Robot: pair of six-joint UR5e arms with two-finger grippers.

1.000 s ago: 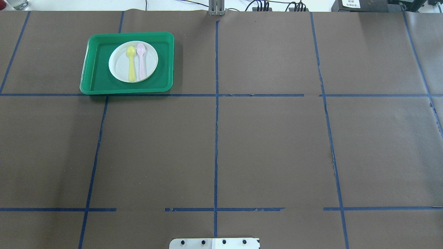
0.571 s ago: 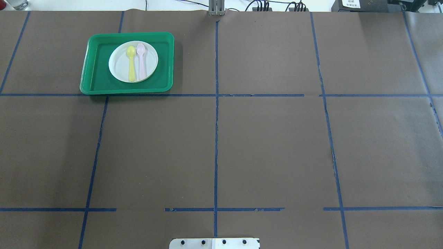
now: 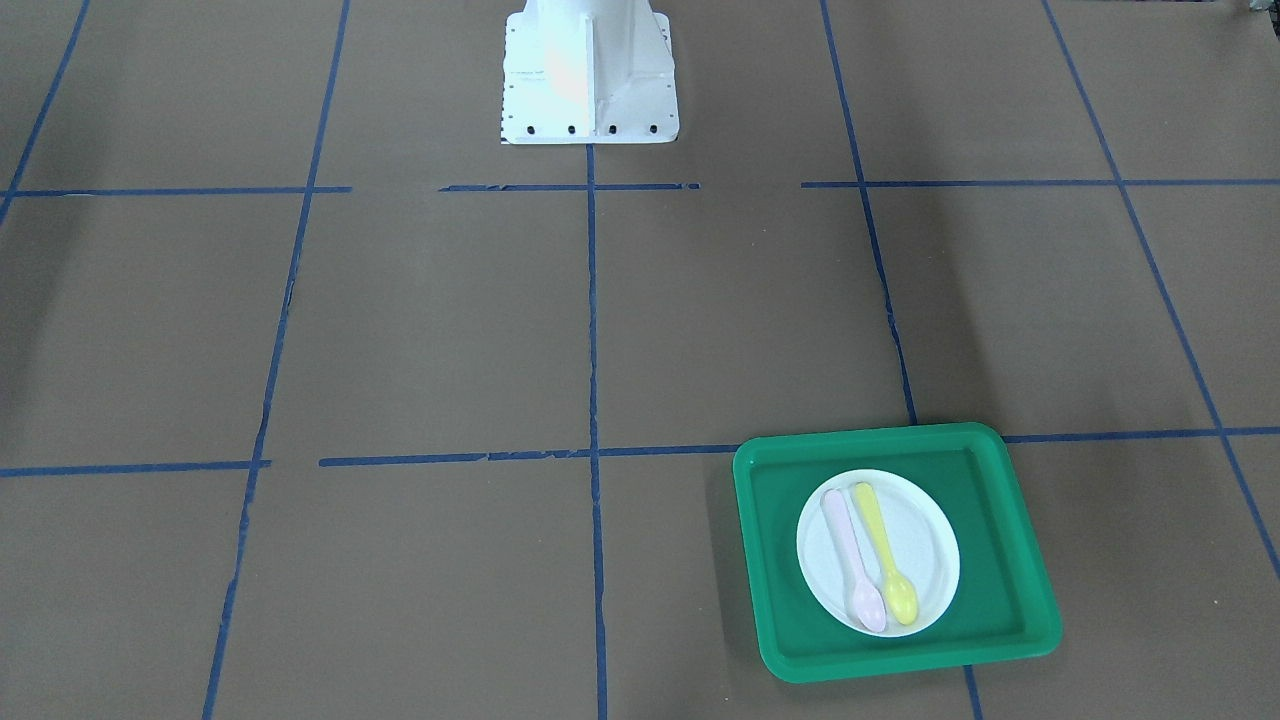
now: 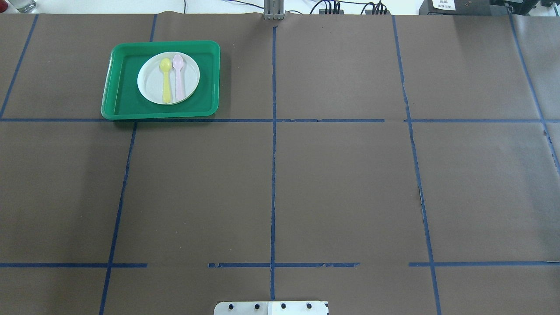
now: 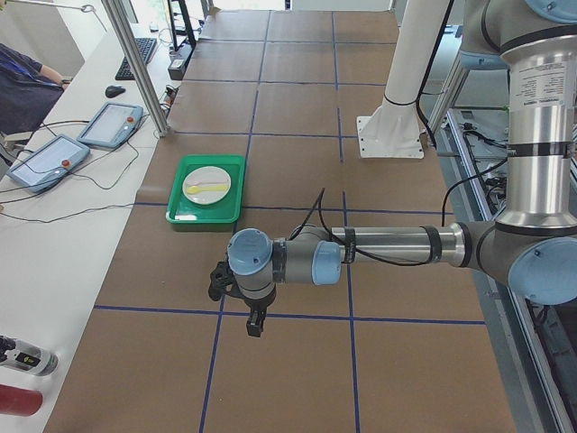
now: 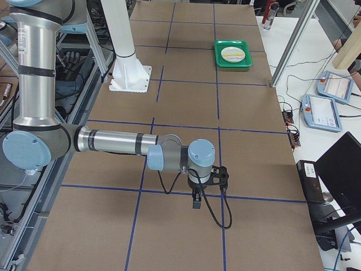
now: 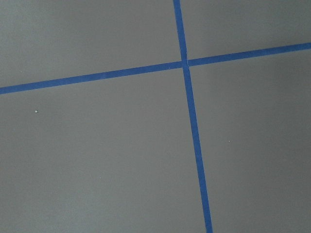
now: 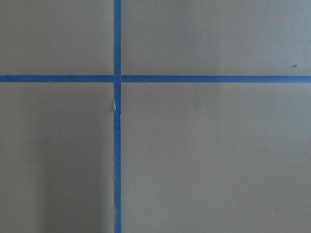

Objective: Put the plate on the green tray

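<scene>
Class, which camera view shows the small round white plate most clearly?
Exterior front-facing: the small round white plate appears largest, rim fully visible. Overhead shows it smaller; both side views, tiny; wrist views, not at all.

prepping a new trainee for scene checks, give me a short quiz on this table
1. True or false: the plate lies inside the green tray.
2. Fill in: in the overhead view, the yellow spoon lies to the ___ of the pink spoon.
3. How many spoons rest on the plate? A) one B) two C) four

Key: 1 true; 2 left; 3 B
</scene>
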